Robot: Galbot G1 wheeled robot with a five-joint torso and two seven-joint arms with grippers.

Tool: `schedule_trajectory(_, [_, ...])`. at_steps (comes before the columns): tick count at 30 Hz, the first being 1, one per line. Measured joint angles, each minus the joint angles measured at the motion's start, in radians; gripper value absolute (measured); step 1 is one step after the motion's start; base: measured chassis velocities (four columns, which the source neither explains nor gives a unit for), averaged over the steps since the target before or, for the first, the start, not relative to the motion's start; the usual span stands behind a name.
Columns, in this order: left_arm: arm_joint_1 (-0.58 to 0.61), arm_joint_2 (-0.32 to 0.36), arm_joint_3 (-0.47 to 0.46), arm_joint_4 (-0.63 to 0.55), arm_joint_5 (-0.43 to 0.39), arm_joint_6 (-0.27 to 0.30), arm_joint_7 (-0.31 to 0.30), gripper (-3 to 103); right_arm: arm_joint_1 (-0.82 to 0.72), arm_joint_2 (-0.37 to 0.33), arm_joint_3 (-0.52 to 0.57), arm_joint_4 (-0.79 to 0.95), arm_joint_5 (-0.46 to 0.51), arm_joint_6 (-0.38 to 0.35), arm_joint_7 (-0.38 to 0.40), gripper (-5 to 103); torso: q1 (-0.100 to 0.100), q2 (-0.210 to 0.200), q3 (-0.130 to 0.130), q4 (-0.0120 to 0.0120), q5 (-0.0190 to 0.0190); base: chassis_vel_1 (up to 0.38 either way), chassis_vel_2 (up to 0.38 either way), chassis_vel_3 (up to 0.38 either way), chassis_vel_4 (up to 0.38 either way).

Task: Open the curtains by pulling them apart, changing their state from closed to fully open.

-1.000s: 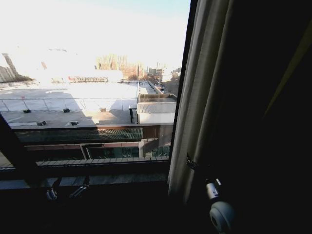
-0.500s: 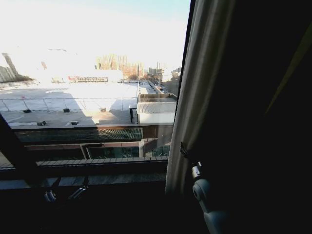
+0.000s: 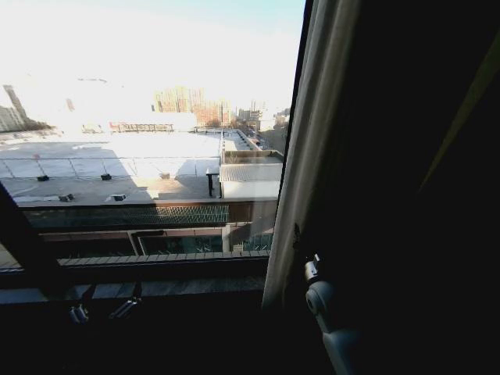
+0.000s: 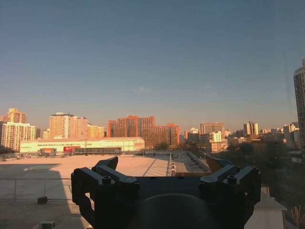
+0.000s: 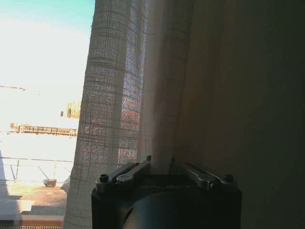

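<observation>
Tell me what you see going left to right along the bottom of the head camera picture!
Left gripper → windowsill → curtain → right gripper, holding a curtain fold.

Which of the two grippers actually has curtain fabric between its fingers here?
The right gripper: a fold of the sheer white curtain runs down between its fingers. The left gripper is open on nothing, facing bare window glass.
</observation>
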Motion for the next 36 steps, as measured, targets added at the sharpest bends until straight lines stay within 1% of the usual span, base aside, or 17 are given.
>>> schedule_trajectory(1, [0.000, 0.000, 0.000, 0.000, 0.000, 0.000, 0.000, 100, 0.000, -0.001, -0.003, 0.002, 0.000, 0.000, 0.000, 2, 0.000, 0.000, 0.000, 0.0000, 0.0000, 0.000, 0.000, 0.000, 0.000])
schedule_trajectory(7, [-0.001, -0.001, 0.001, -0.004, 0.000, 0.000, 0.000, 100, -0.011, -0.003, -0.018, 0.009, 0.000, -0.003, 0.000, 0, 0.000, 0.000, 0.000, 0.0000, 0.0000, 0.000, 0.000, 0.000, 0.000])
schedule_trajectory(14, [0.000, -0.005, 0.003, -0.005, 0.000, -0.001, 0.000, 100, -0.018, -0.006, -0.019, 0.021, 0.008, -0.028, -0.002, 0, 0.000, 0.000, 0.000, 0.0000, 0.0000, 0.000, 0.000, 0.000, 0.000])
schedule_trajectory(23, [0.001, -0.005, 0.003, 0.000, 0.000, -0.008, 0.000, 100, -0.019, -0.009, -0.020, 0.023, 0.011, -0.031, -0.006, 0, 0.000, 0.000, 0.000, 0.0000, -0.0001, -0.023, -0.033, 0.021, 0.024])
schedule_trajectory(30, [-0.006, -0.004, 0.005, 0.004, 0.000, -0.009, -0.001, 100, -0.013, -0.012, -0.020, 0.022, 0.014, -0.031, -0.008, 0, 0.000, 0.000, 0.000, 0.0001, 0.0000, -0.158, -0.161, 0.169, 0.143])
schedule_trajectory(36, [-0.009, -0.002, 0.007, 0.007, 0.001, -0.007, 0.000, 100, -0.008, -0.012, -0.020, 0.017, 0.015, -0.031, -0.009, 0, 0.000, 0.000, 0.000, 0.0000, 0.0002, -0.282, -0.254, 0.264, 0.260])
